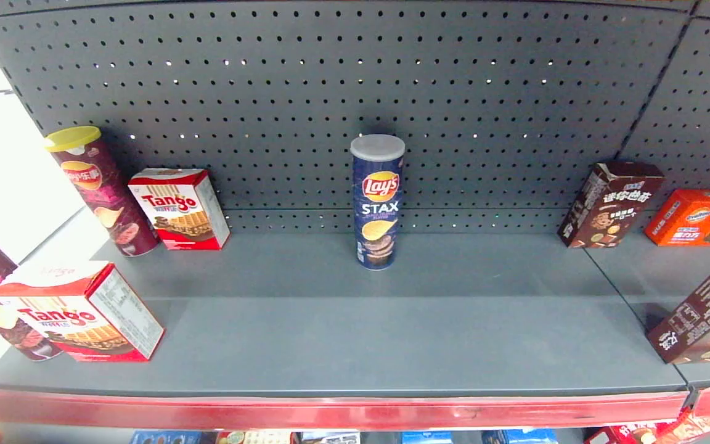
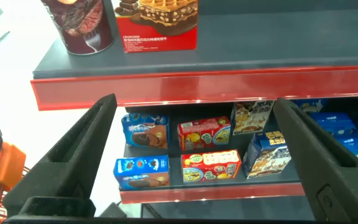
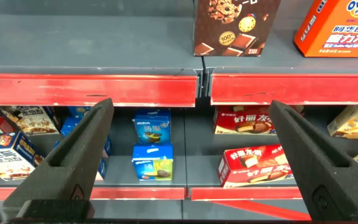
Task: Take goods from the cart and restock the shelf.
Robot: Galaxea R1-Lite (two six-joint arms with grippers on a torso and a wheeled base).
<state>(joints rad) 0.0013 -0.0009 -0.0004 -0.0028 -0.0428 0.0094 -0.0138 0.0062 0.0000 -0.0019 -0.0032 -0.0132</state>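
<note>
Our left gripper (image 2: pixel 194 101) and right gripper (image 3: pixel 191 104) hang empty, jaws apart, low in front of the shelf (image 1: pixel 392 333). When we restock its bare middle, a careless reach could topple the tall blue can (image 1: pixel 378 203) standing upright at the far side.

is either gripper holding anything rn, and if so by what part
Nothing is held. The left gripper and the right gripper are both open, with nothing between their fingers.
</note>
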